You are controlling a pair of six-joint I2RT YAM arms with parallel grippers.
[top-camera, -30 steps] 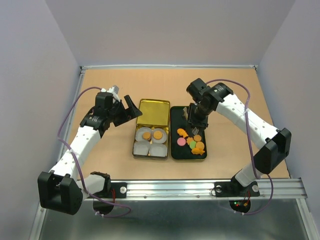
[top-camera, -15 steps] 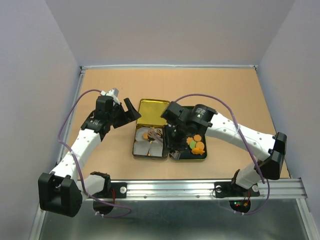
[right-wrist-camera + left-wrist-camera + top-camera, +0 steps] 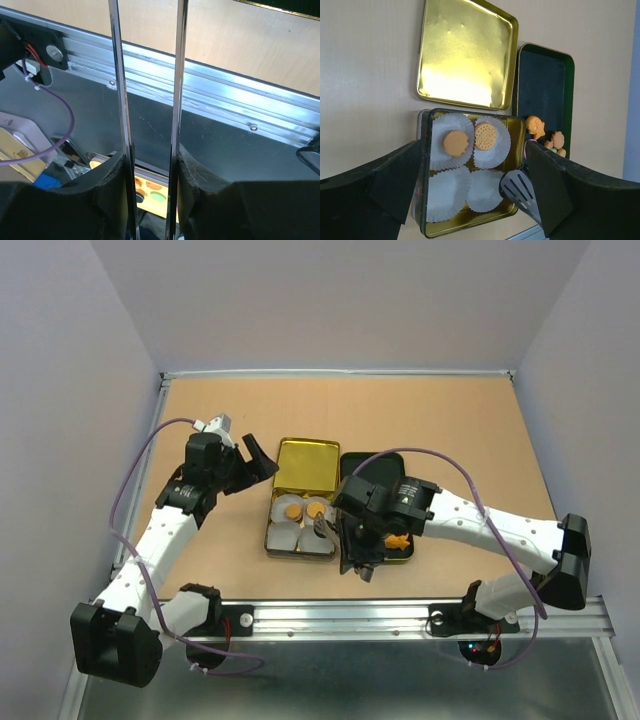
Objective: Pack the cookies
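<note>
Swinging off the black tray (image 3: 545, 85) since a second ago, the tong-bladed right end effector (image 3: 519, 191) now has its tong tips over the gold tin's (image 3: 470, 111) near-right paper cup (image 3: 482, 197). Whether it grips a cookie cannot be told. Left end effector (image 3: 258, 457) hovers released, empty. Tin count unchanged: two round cookies (image 3: 455, 143). Remaining cookies (image 3: 536, 125) on tray, right arm (image 3: 470, 525) partly blocking.

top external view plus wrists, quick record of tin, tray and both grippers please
tin: gold, open, four paper cups inside
cookies in tin: two, one per far cup
near cups: empty
lid: beyond the tin, inside up
tray: black, right of tin, some cookies left
left gripper: open, empty
right gripper: shut on metal tongs by tin's near right corner
</note>
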